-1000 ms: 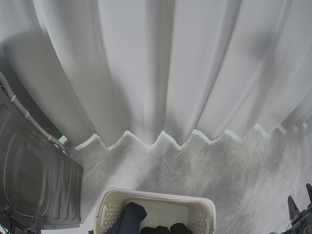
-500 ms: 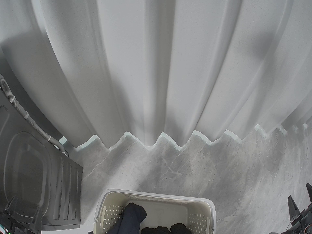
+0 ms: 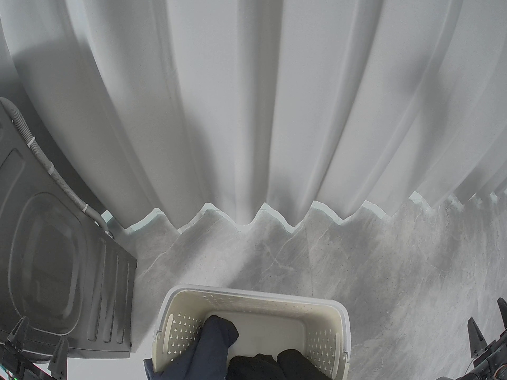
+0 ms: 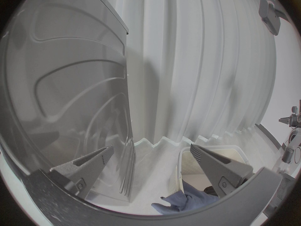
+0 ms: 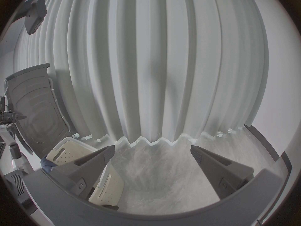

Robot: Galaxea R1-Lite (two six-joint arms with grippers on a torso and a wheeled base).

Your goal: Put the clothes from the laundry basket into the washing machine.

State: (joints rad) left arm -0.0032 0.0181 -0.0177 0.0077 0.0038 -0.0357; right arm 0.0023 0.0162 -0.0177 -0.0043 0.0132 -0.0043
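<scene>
A cream laundry basket (image 3: 174,304) stands on the floor at the bottom centre of the head view, holding a dark blue garment (image 3: 208,347) draped over its near left rim and black clothes (image 3: 274,366). The grey washing machine (image 3: 58,270) stands to its left, its side panel in view. My left gripper (image 3: 38,344) is open at the bottom left, beside the machine (image 4: 62,88), with nothing between its fingers (image 4: 91,165). My right gripper (image 3: 488,325) is open at the bottom right, clear of the basket (image 5: 70,149). The blue garment (image 4: 185,200) hangs over the basket's rim.
A white pleated curtain (image 3: 274,106) hangs across the back, ending just above the grey marbled floor (image 3: 369,270). A ribbed drain hose (image 3: 47,167) runs down the machine's back. Open floor lies to the right of the basket.
The whole head view has shifted: the basket and the machine show more fully and higher in the picture. Both grippers keep their places at the bottom corners.
</scene>
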